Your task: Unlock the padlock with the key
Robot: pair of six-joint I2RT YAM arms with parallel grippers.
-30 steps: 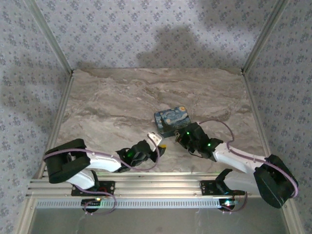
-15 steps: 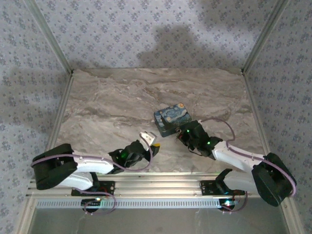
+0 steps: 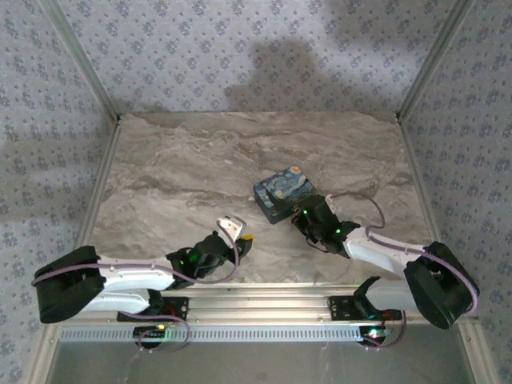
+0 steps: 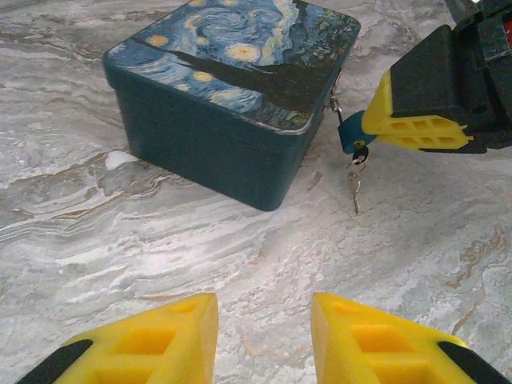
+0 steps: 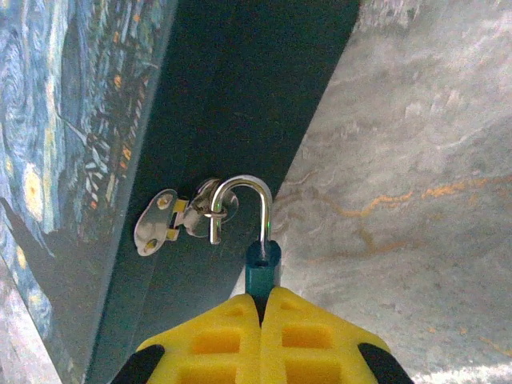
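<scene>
The padlock [image 5: 262, 264] is a small teal body with a silver shackle [image 5: 240, 186]. The shackle's free end is out of the body and hooked through the hasp [image 5: 160, 224] of a starry-night tin box [image 3: 284, 192]. My right gripper [image 5: 262, 300] is shut on the padlock body, right beside the box. In the left wrist view the padlock [image 4: 350, 138] sticks out of the right fingers [image 4: 416, 120], and the key [image 4: 354, 188] hangs from its underside over the table. My left gripper [image 4: 264, 336] is open and empty, a short way in front of the box [image 4: 216, 136].
The marble tabletop [image 3: 176, 176] is fenced by patterned walls on three sides. A metal rail [image 3: 264, 300] runs along the near edge by the arm bases. Bare table lies left of and behind the box.
My left arm has drawn back to the left and away from the box, its gripper opening slightly. The right gripper has edged a little closer to the box, still holding the padlock.
</scene>
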